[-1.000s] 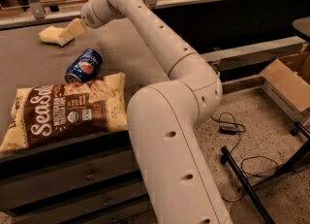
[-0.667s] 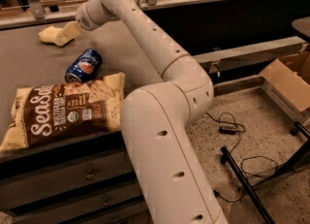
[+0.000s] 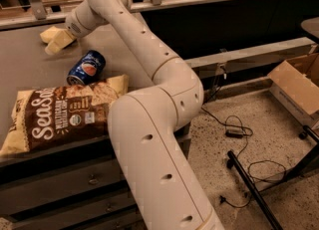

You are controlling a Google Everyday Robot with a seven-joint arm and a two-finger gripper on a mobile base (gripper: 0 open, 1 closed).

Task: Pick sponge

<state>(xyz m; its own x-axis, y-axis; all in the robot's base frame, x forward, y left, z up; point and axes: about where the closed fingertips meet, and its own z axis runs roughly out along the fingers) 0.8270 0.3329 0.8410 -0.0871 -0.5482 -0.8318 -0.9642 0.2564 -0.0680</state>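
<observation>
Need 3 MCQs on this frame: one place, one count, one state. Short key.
1. Where is the robot's tool?
A. at the small pale yellow soft sponge, on the far part of the grey table
B. at the table's near edge
C. off the table

2. How many blue metal drink cans are on the table?
A. none
B. one
C. three

3. How does the can rest?
A. upright
B. crushed flat
C. on its side

Key: 1 A, the arm ends right at the sponge; 2 B, only one can shows; 3 C, its long side lies along the tabletop.
</observation>
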